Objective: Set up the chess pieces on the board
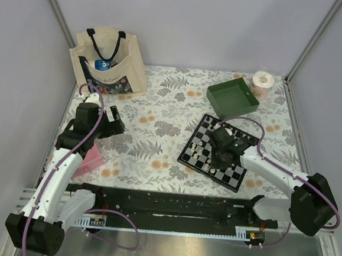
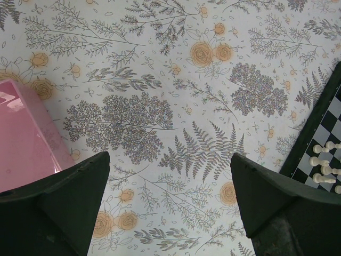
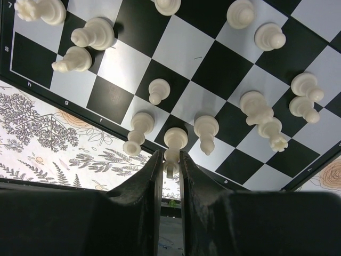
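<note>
Near the board's lettered edge, the right gripper was pressed together on one cream-white piece. That piece seemed to stand on a black square in the row beside that edge of the board. I could not tell if it was being picked up or put down.

Either way, I think the good way was to move it straight up or straight down and keep it upright. A white neighbour stood just beside it, and another one stood on its other side. A sideways swing could knock them over. Letting go slowly would help too.

Other white pieces were spread over the board.

Off the board's left edge, the left gripper was spread wide over the table, holding nothing.
</note>
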### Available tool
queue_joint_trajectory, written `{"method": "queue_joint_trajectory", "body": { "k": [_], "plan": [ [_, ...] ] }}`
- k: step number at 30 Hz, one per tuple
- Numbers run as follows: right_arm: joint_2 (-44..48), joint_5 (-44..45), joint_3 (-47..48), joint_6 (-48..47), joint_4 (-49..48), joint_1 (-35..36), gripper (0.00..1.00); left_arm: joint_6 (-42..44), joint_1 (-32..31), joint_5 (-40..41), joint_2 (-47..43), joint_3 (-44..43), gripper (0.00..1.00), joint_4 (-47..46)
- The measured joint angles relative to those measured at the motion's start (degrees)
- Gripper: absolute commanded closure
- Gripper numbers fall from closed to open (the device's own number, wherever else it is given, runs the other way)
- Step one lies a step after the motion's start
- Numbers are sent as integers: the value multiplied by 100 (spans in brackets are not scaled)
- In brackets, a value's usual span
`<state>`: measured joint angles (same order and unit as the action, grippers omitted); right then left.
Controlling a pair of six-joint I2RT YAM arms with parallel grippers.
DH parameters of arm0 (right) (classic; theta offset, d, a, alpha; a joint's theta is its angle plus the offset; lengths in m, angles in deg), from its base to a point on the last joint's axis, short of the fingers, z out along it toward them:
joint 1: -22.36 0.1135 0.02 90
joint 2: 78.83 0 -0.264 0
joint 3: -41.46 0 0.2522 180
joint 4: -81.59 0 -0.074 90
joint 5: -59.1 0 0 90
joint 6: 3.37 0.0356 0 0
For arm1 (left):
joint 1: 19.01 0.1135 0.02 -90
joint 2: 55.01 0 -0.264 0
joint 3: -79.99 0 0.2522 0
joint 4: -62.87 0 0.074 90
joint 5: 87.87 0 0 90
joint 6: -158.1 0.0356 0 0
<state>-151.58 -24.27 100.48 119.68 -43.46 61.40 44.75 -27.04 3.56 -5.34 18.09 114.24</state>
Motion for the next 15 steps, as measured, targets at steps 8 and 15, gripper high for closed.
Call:
{"method": "queue_joint_trajectory", "body": {
  "k": [8,15],
  "plan": [
    [118,-4,0,-24,66,2,87,0,0,0,0,0,1,0],
    [-28,-4,4,-68,48,0,73,0,0,0,0,0,1,0]
  ]
}}
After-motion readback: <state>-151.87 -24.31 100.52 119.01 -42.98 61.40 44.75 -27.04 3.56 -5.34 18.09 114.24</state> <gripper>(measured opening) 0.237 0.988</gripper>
